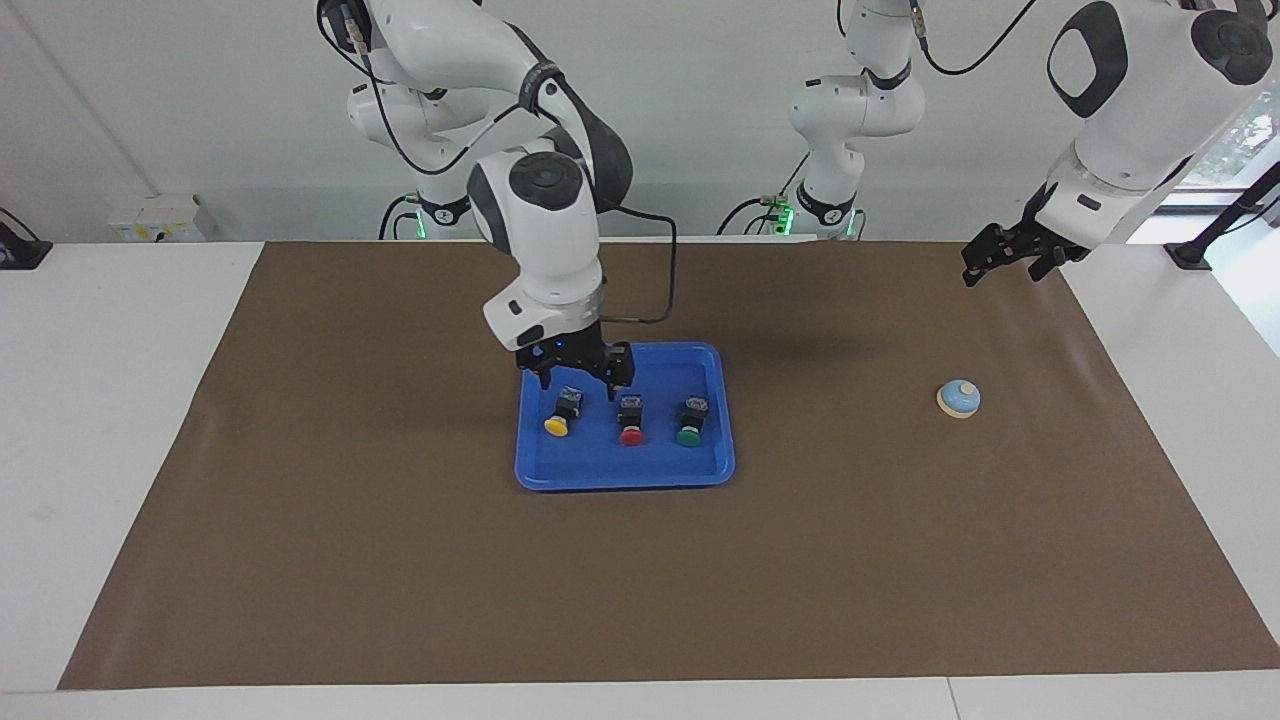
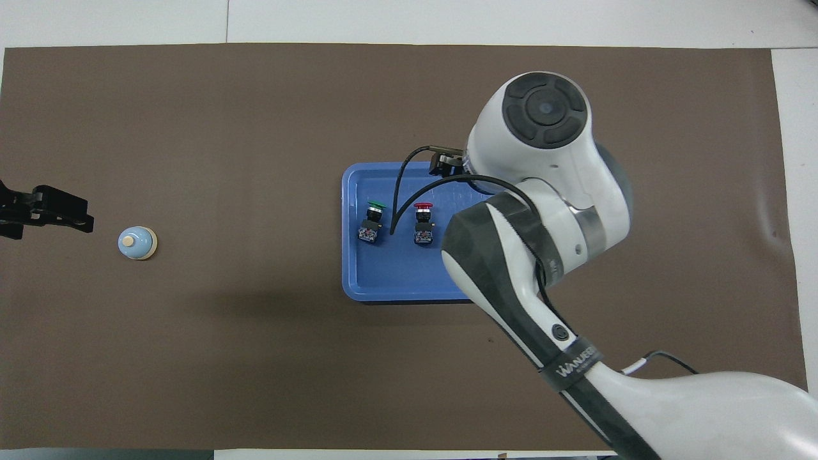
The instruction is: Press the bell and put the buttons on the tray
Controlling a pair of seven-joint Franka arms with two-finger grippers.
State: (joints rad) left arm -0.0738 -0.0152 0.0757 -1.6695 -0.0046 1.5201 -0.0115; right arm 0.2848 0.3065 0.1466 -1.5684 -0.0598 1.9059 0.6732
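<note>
The right gripper (image 1: 576, 374) hangs spread and empty over the blue tray (image 1: 625, 477), above the yellow button (image 1: 563, 411) lying beside the red button (image 1: 631, 419) and green button (image 1: 691, 420). The left gripper (image 1: 1008, 257), open and holding nothing, waits over the mat near the bell (image 1: 959, 398). A low sweep by the right gripper could knock the yellow button off its place.
</note>
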